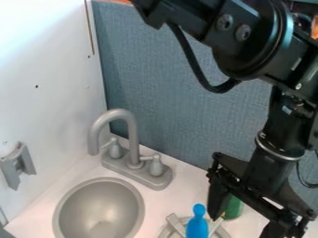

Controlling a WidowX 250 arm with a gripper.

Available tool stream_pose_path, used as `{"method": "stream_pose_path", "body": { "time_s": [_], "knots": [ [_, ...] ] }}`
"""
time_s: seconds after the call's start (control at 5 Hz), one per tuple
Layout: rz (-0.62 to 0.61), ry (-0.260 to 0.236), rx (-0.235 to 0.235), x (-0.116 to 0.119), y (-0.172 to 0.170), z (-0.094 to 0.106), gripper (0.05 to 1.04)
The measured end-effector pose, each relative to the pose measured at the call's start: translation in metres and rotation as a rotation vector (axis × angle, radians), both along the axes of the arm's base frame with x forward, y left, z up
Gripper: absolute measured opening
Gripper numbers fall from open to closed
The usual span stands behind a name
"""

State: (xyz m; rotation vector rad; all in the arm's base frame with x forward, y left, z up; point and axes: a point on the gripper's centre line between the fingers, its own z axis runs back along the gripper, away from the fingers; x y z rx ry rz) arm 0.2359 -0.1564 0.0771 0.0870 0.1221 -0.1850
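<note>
Low on the right, the black two-finger gripper (244, 227) hangs over the white countertop (162, 201) with its fingers spread wide apart. Just beside its left finger is a bright blue plastic object with a rounded knob top (197, 227), at the bottom edge, over a grey round piece with raised bars (175, 225). A green object (233, 208) sits behind that same finger, partly hidden. Farther left are a grey oval sink basin (99, 209) and a grey toy faucet with two handles (133, 160).
</note>
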Motion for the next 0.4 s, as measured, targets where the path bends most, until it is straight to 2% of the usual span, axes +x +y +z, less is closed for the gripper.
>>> {"method": "stream_pose_path", "body": {
  "time_s": [0.2,0.4],
  "knots": [
    [-0.001,0.023,0.013,-0.002,0.001,-0.007,1.001],
    [0.004,0.004,0.006,0.01,0.012,-0.012,1.001]
  ]
}}
